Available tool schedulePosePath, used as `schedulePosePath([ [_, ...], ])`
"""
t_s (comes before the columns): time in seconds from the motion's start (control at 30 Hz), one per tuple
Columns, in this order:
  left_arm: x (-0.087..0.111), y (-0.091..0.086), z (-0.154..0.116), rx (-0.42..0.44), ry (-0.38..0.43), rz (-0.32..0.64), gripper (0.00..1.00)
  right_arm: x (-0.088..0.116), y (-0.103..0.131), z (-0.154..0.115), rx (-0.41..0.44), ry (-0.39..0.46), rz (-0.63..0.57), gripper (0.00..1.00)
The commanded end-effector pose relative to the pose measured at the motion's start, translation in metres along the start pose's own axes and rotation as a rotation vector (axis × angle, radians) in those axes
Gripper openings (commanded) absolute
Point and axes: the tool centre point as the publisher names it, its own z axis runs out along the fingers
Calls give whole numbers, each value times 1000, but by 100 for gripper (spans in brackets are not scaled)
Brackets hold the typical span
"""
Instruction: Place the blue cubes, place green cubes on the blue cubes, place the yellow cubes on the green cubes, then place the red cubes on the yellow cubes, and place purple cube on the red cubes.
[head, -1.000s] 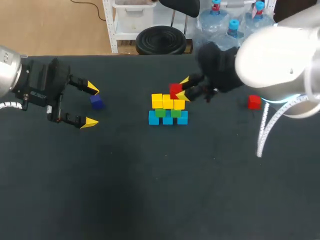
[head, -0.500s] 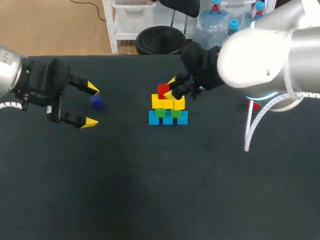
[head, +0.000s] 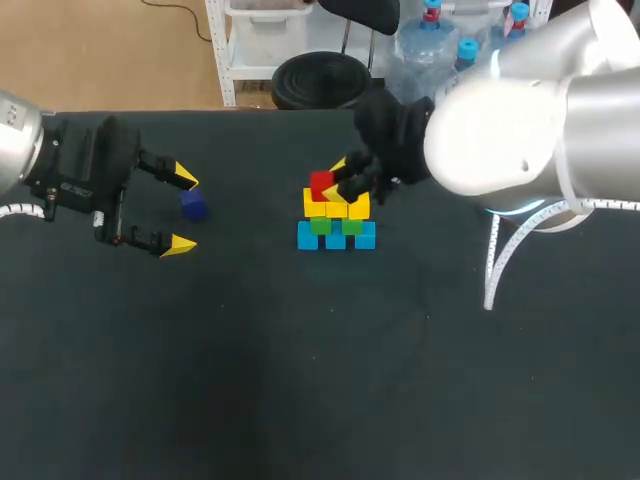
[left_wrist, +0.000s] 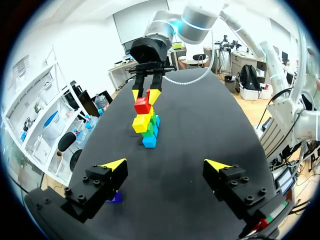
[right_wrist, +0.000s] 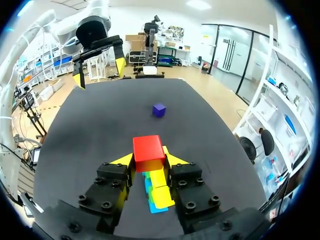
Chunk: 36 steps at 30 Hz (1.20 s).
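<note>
The red cube (head: 321, 186), rigid and probably light, sits pinched by two opposite faces in the right fingers (right_wrist: 175, 160), at one end of the yellow cubes (head: 342, 209) atop the stack on the bench (head: 300, 380). The purple cube (head: 193, 205) lies well apart near the left fingers (head: 178, 243), spread wide and empty

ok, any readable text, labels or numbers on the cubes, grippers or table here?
None. The red cube, the stack, the purple cube and the table carry no print. Nothing legible shows on the left gripper or the right gripper.
</note>
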Motion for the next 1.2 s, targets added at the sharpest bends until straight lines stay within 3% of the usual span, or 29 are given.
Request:
schedulePosePath([
  [0.03,2,-1,0,-3,-6,4,100,3,-3,2,1,-2,2,0],
  [1.2,2,-1,0,-3,-6,4,100,9,-15,9,-9,1,18,0],
])
